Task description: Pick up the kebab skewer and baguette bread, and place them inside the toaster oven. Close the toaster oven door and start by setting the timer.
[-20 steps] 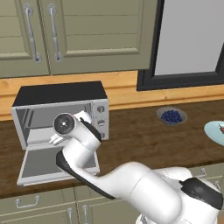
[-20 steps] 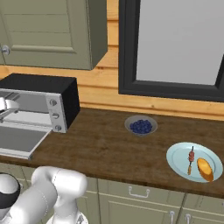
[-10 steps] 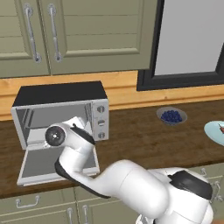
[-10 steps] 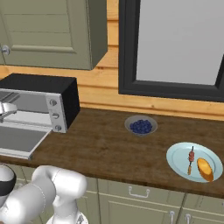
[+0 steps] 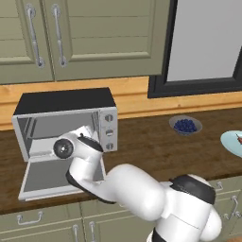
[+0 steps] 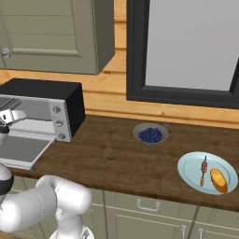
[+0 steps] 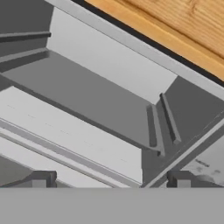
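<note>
The two-finger gripper (image 7: 111, 180) stood with its dark finger tips spread wide and nothing between them, facing into the bare grey cavity of the boxy silver-grey toaster oven with a black top (image 5: 64, 101). The wrist hung over the wide grey glass toaster oven door in its silver frame (image 5: 45, 176), which lay folded down flat toward the counter edge. In the right base view the oven (image 6: 44, 88) occupied the far left of the dark wooden counter (image 6: 107, 158).

From that position, both food items lay well apart from the gripper, along the counter to the robot's right. Between them and the oven sat a small grey bowl of dark blueberries (image 6: 150, 134). Beyond it, on a pale blue round plate (image 6: 189, 172) near the front edge, lay the kebab skewer (image 6: 203, 170), a thin dark stick with reddish chunks, and just beside it, on the side farther from the oven, the stubby golden-orange baguette bread (image 6: 218, 180).

The skewer's long axis ran roughly front to back across the plate; the loaf lay at a slight angle to it. Judged from this layout, grasping the skewer would require a long swing rightward, with the jaws set across the skewer's axis.
</note>
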Motion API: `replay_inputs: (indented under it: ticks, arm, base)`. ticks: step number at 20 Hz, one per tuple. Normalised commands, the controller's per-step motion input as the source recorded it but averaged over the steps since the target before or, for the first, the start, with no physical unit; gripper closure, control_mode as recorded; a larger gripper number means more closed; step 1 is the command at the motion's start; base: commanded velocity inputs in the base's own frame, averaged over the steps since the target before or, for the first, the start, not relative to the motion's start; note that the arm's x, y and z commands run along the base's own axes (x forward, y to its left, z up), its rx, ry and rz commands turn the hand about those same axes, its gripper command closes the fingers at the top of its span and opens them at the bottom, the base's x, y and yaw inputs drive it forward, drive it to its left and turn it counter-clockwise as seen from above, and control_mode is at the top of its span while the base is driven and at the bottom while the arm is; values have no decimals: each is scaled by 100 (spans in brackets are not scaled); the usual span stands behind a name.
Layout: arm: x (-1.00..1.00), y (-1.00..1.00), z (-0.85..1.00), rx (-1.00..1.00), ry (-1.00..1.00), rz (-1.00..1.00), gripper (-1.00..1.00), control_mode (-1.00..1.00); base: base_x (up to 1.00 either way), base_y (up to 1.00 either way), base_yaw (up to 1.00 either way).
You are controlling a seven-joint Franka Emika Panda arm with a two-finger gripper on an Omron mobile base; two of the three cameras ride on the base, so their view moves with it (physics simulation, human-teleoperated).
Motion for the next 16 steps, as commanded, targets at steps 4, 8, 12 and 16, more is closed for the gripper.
replay_inputs:
  ticks: [4, 8, 12, 16]
  arm:
    - [56, 21, -26, 0, 3, -4, -100, -100]
    - [41, 32, -24, 0, 0, -5, -100, -100]
    - [41, 17, -5, 0, 0, -4, -100, -100]
    - [37, 16, -25, 0, 0, -6, -100, -100]
  base:
    - [0, 0, 0]
    - [0, 0, 0]
    - [0, 0, 0]
    - [0, 0, 0]
